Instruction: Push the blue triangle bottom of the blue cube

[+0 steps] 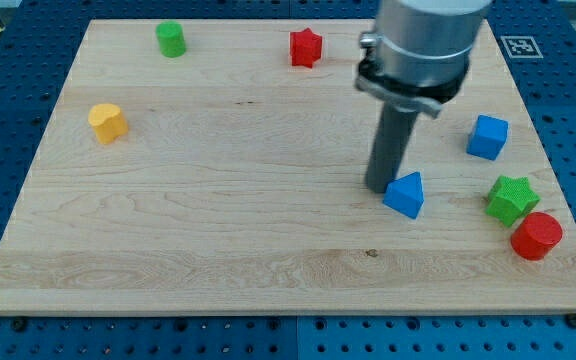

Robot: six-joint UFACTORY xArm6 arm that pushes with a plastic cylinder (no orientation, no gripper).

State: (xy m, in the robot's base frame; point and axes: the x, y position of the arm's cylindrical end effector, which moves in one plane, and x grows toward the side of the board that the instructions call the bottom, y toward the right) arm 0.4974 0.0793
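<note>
My tip (379, 186) touches the left side of the blue triangle (405, 194), to push it right, below the blue cube (487, 137). No claw exists here.

The counter (218, 200) is light brown wood with thin wavy lines in it. Around it is a blue sheet with rows of little dark holes. The triangle (405, 195) is blue, and so is the cube (487, 137). One star (306, 47) is red and the other star (511, 199) is green. The round block (171, 39) at the top is green. The round block (536, 236) at the right is red. The block (107, 122) at the left is yellow. My tip (379, 186) is dark grey.
</note>
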